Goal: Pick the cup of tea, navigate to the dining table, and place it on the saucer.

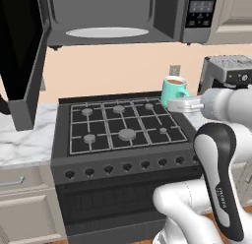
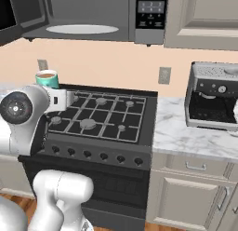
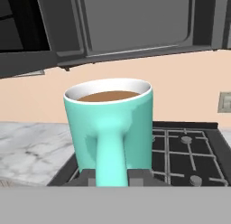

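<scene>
Your end effector (image 3: 111, 177) is clamped on the handle of the cup of tea (image 3: 109, 123), its two dark fingertips (image 3: 88, 178) just showing at either side of the handle's foot in the hand view; most of each finger is cut off below. The cup stands upright, brown liquid level under its white rim, held above the stove (image 1: 120, 125) rather than resting on it. From the left base view you see the cup (image 1: 173, 90) over the stove's back right corner, its lower right edge hidden behind the gripper. From the right base view the same cup (image 2: 47, 78) shows over the stove's (image 2: 100, 116) back left corner, with only its top visible above the arm's round joint.

Overhead, the microwave (image 1: 118, 14) hangs with its door (image 1: 22, 61) swung open at the left, and the white turntable plate (image 1: 107, 32) lies inside; the cavity's upper part is cropped by the frame. To the right, a coffee machine (image 2: 214, 95) sits on the marble bench (image 2: 186, 134) near its back edge, its right side cut off. A wall outlet (image 2: 164, 75) is set between stove and machine.
</scene>
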You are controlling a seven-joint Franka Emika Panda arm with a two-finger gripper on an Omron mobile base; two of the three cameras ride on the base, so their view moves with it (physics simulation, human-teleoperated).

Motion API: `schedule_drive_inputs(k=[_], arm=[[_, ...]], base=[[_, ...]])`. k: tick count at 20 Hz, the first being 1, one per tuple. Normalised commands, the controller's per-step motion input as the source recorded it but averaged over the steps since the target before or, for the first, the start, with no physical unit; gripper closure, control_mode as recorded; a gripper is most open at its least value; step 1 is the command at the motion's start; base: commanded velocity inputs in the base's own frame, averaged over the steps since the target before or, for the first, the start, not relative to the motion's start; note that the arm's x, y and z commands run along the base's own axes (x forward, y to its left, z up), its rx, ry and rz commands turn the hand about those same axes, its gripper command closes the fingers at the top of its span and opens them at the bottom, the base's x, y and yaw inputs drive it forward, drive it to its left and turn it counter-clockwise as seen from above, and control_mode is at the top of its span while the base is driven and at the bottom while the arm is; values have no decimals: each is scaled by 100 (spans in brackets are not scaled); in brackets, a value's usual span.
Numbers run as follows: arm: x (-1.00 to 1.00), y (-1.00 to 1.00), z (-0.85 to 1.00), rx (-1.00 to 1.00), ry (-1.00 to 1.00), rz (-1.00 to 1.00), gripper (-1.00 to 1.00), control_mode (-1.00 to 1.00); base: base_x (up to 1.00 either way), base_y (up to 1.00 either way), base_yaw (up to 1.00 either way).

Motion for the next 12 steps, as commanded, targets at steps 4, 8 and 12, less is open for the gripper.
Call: schedule_drive_inputs(k=[4,8,12], arm=[[0,0,0,0,0,0,100,100],[0,0,0,0,0,0,100,100],[0,0,0,0,0,0,100,100]], base=[[-35,5,29],[-8,-1,71],[-2,-1,96]])
